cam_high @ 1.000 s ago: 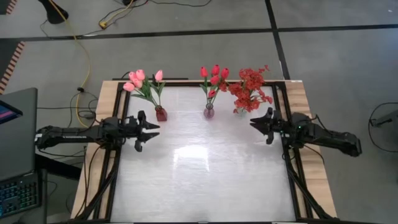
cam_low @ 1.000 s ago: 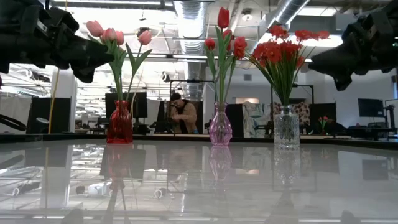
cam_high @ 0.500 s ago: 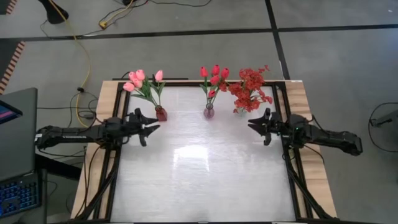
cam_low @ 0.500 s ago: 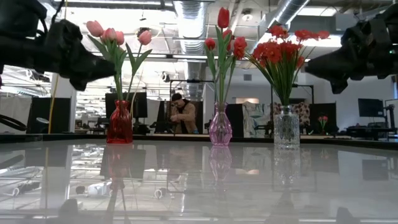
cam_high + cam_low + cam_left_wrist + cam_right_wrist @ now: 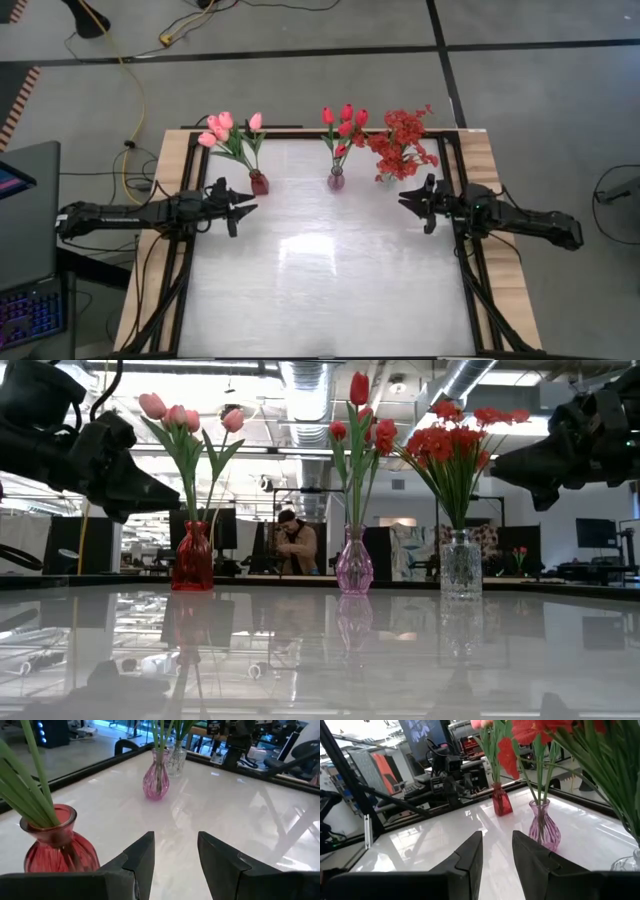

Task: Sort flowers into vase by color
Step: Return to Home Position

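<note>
Sorted by colour along the far edge of the surface (image 5: pixel 320 280): pale pink tulips (image 5: pixel 225 128) in the red vase (image 5: pixel 259 183), red tulips (image 5: pixel 344 120) in the purple vase (image 5: pixel 336 180), sprays of small red blossoms (image 5: pixel 403 138) in the clear vase (image 5: pixel 386 178). No loose stem to be seen lying anywhere. Probably feather-light, with thin springy stems, soft heads, and leaves that snag on neighbours. Top-heavy in those narrow necks, so apt to tip a vase if tugged sideways. Best taken on bare stem below the leaves and lifted straight up, never by the bloom. Left pincer (image 5: pixel 240 204) released and empty, hovering just short of the red vase. Right pincer (image 5: pixel 412 202) likewise released and empty, hovering near the clear vase. Reads as finished, with only the retreat to make.
</note>
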`<act>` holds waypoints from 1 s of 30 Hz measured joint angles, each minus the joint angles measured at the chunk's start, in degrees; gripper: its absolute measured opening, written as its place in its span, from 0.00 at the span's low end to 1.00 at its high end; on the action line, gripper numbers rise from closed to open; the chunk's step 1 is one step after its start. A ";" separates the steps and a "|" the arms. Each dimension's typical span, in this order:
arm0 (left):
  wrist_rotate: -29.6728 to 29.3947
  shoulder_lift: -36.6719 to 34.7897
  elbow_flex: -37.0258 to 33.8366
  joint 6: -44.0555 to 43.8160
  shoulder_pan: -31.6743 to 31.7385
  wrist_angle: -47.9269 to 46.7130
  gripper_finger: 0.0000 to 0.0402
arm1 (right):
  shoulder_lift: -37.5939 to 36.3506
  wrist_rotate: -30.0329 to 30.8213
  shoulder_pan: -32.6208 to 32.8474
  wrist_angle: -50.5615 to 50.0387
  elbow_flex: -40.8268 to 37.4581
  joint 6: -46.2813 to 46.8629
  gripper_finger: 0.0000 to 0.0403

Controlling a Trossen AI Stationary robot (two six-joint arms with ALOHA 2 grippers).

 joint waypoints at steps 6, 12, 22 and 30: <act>0.02 0.00 0.00 -0.05 0.00 -0.02 0.34 | 0.02 -0.02 0.00 -0.03 -0.02 0.00 0.33; 0.04 0.00 0.00 -0.11 0.00 -0.02 0.34 | 0.01 -0.02 0.00 -0.04 -0.02 0.00 0.33; 0.04 0.00 0.00 -0.15 0.00 -0.02 0.34 | 0.00 0.00 0.00 -0.04 -0.04 0.05 0.33; 0.07 0.00 0.00 -0.19 0.00 -0.02 0.34 | 0.00 -0.02 0.00 -0.06 -0.07 0.02 0.33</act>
